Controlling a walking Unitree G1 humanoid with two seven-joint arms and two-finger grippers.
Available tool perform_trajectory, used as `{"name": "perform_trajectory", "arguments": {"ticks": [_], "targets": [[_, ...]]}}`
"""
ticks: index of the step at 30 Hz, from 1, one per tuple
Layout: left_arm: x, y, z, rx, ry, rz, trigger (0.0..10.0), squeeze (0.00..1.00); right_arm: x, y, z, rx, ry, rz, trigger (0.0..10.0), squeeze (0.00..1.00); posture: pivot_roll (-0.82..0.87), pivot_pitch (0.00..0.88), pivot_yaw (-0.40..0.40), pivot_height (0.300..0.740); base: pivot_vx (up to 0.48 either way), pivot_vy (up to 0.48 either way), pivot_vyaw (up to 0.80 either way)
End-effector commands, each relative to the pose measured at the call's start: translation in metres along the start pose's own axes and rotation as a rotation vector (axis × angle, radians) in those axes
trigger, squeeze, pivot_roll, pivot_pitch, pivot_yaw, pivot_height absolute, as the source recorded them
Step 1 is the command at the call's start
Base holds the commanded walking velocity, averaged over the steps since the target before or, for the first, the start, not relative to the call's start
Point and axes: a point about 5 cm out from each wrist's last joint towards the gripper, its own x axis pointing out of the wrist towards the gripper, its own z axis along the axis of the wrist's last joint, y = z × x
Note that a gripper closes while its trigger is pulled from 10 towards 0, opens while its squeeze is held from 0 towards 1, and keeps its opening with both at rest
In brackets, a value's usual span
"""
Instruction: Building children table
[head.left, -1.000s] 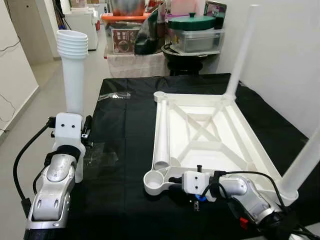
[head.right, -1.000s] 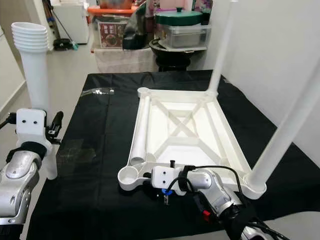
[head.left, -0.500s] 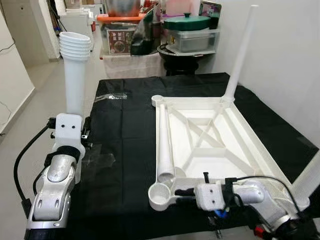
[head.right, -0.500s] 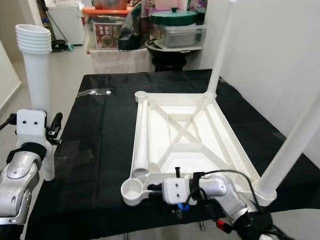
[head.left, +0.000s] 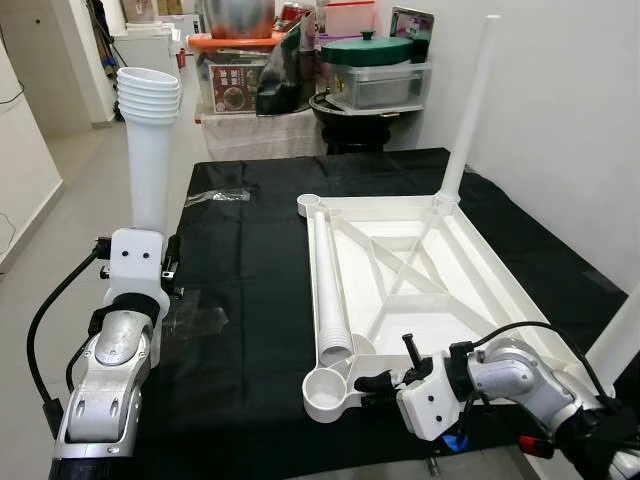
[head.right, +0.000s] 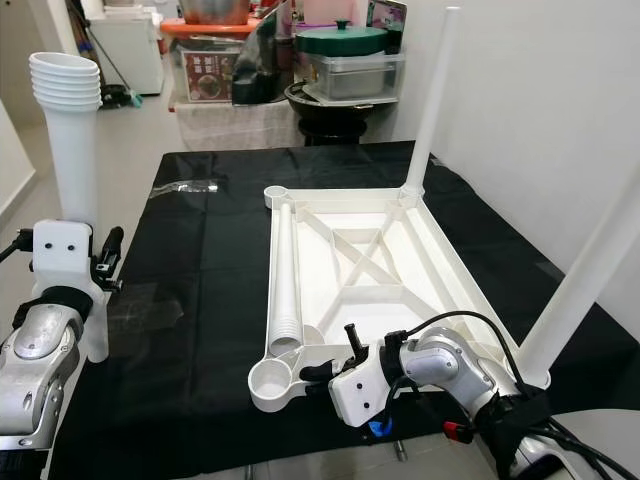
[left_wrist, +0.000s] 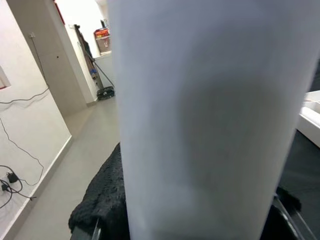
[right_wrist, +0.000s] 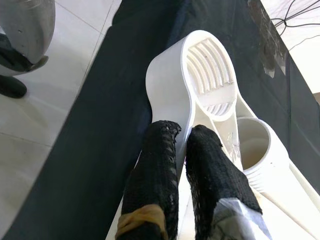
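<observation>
Smooth white plastic table frame, matt black cloth, rough-textured black right claw

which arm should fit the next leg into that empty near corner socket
Left. Its tool already holds a white leg upright beside the tabletop. The right tool is clamped on the empty socket's rim, steadying it.

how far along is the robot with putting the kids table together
About halfway, it seems. Done: two legs stand upright in the upturned white tabletop. In hand: the left end effector holds a third leg upright, and the right end effector grips the tabletop's near corner socket. Left: that socket and the far left one are empty, and a fourth leg lies inside the frame.
</observation>
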Motion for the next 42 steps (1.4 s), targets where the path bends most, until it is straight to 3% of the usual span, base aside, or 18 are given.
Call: {"name": "perform_trajectory", "arguments": {"ticks": [1,5,10,11,12,21,25,30,31,32,33,34,35,37,38,39,40,42], "targets": [[-0.003,-0.004,-0.014,-0.005,0.065,-0.012,10.0,0.0,0.004,-0.006,0.007,-0.095,-0.041,0.022,10.0,0.0,0.04,0.0,-0.03,0.74,0.0,0.0,0.0],[-0.004,-0.005,-0.015,-0.006,0.068,-0.012,10.0,0.0,0.007,-0.005,0.006,-0.109,-0.049,0.013,10.0,0.0,0.04,0.0,-0.03,0.74,0.0,0.0,0.0],[-0.004,-0.005,-0.016,-0.009,0.072,-0.011,10.0,0.0,0.01,-0.008,0.003,-0.035,-0.038,-0.051,10.0,0.0,0.04,0.0,-0.03,0.74,0.0,0.0,0.0],[-0.004,-0.005,-0.016,-0.012,0.072,-0.011,10.0,0.0,0.009,-0.013,0.001,0.015,-0.044,-0.108,10.0,0.04,0.04,0.0,-0.031,0.74,0.0,0.0,0.0],[-0.004,-0.006,-0.016,-0.013,0.072,-0.011,10.0,0.0,0.008,-0.016,0.0,0.043,-0.045,-0.137,10.0,1.0,0.04,0.0,-0.031,0.74,0.0,0.0,0.0],[-0.004,-0.006,-0.016,-0.016,0.075,-0.01,10.0,0.0,0.001,-0.027,0.0,0.095,-0.069,-0.234,10.0,1.0,0.03,0.0,-0.03,0.74,0.0,0.0,0.0],[-0.004,-0.006,-0.017,-0.018,0.075,-0.01,10.0,0.0,-0.011,-0.036,0.003,0.137,-0.095,-0.276,10.0,1.0,0.03,0.0,-0.03,0.74,0.0,0.0,0.0],[-0.005,-0.006,-0.017,-0.02,0.078,-0.011,10.0,0.0,-0.027,-0.051,0.008,0.259,-0.153,-0.362,10.0,1.0,0.03,0.0,-0.028,0.74,0.0,0.0,0.0],[-0.005,-0.006,-0.017,-0.022,0.078,-0.012,10.0,0.0,-0.034,-0.061,0.011,0.315,-0.193,-0.432,10.0,1.0,0.02,0.0,-0.027,0.74,0.0,0.0,0.0],[-0.005,-0.006,-0.017,-0.022,0.078,-0.012,10.0,0.0,-0.034,-0.061,0.011,0.315,-0.193,-0.432,10.0,1.0,0.02,0.0,-0.027,0.74,0.0,0.0,0.0],[-0.005,-0.007,-0.017,-0.025,0.076,-0.013,10.0,0.0,-0.043,-0.077,0.015,0.379,-0.251,-0.544,10.0,1.0,0.02,0.0,-0.027,0.74,0.0,0.0,0.0],[-0.005,-0.007,-0.017,-0.025,0.076,-0.013,10.0,0.0,-0.043,-0.077,0.015,0.379,-0.251,-0.544,10.0,1.0,0.02,0.0,-0.027,0.74,0.0,0.0,0.0],[-0.005,-0.008,-0.016,-0.028,0.069,-0.018,10.0,0.0,-0.052,-0.094,0.018,0.437,-0.313,-0.699,10.0,1.0,0.02,0.0,-0.027,0.74,0.0,0.0,0.0],[-0.004,-0.011,-0.012,-0.032,0.05,-0.032,10.0,0.0,-0.06,-0.115,0.019,0.54,-0.376,-0.931,10.0,1.0,0.02,0.0,-0.022,0.74,0.0,0.0,0.0],[-0.004,-0.013,-0.009,-0.031,0.035,-0.043,10.0,0.0,-0.06,-0.119,0.016,0.589,-0.377,-1.042,10.0,0.25,0.03,0.0,-0.021,0.74,0.0,0.0,0.0],[-0.004,-0.013,-0.009,-0.031,0.035,-0.043,10.0,0.0,-0.06,-0.119,0.016,0.589,-0.377,-1.042,10.0,0.25,0.03,0.0,-0.021,0.74,0.0,0.0,0.0],[-0.004,-0.014,-0.007,-0.028,0.021,-0.052,10.0,0.0,-0.058,-0.121,0.013,0.632,-0.372,-1.119,10.0,0.0,0.03,0.0,-0.021,0.74,0.0,0.0,0.0],[-0.004,-0.013,-0.003,-0.033,0.0,-0.055,10.0,0.0,-0.042,-0.114,0.01,0.741,-0.353,-1.203,10.0,0.0,0.04,0.0,-0.025,0.74,0.0,-0.356,0.0]]}}
